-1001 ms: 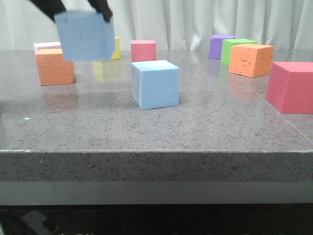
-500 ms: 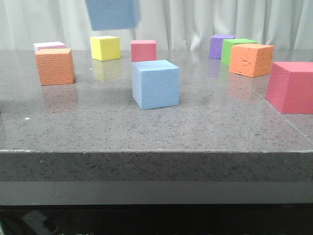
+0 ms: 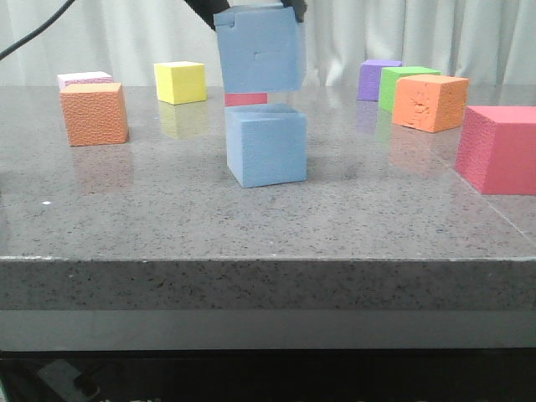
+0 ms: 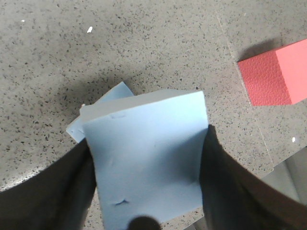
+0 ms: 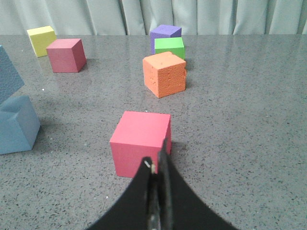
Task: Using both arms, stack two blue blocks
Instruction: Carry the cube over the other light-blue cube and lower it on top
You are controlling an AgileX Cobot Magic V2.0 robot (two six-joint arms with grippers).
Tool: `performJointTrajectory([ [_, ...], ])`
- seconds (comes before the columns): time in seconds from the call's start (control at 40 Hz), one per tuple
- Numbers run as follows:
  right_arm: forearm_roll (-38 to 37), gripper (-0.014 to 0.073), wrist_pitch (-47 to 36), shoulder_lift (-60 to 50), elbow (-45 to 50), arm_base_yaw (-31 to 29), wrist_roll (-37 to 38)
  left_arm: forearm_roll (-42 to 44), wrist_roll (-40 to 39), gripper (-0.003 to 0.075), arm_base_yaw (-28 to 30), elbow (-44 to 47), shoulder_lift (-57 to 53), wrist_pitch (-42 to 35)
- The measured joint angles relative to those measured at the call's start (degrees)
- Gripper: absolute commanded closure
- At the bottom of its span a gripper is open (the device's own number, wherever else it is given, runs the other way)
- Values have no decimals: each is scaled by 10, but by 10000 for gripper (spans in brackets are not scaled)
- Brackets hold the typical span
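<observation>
I see the left gripper (image 4: 144, 191) clasping one blue block (image 3: 258, 48) just above the other blue block (image 3: 266, 145), contact unclear; red cube (image 3: 245, 99) mostly hidden; right gripper (image 5: 157, 201) pressed closed, empty.

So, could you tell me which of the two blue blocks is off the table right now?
The upper blue block, held between the left gripper fingers, hangs tilted above the lower blue block, which rests on the table.

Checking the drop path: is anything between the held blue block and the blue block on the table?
Nothing: the front view shows a bare gap between the held blue block and the resting blue block.
</observation>
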Motion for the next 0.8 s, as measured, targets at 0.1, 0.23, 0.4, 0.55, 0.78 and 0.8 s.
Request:
performJointTrajectory([
  [0.1,0,661,0,0,0,0,0,0,0,424,0,-1,4,0],
  [0.23,0,661,0,0,0,0,0,1,0,424,0,-2,10,0],
  [0.4,0,661,0,0,0,0,0,6,0,423,0,-2,19,0],
  [0.55,0,661,0,0,0,0,0,9,0,422,0,-2,21,0],
  [0.78,0,661,0,0,0,0,0,10,0,332,0,-2,22,0],
  [0.8,0,661,0,0,0,0,0,10,0,318,0,-2,23,0],
])
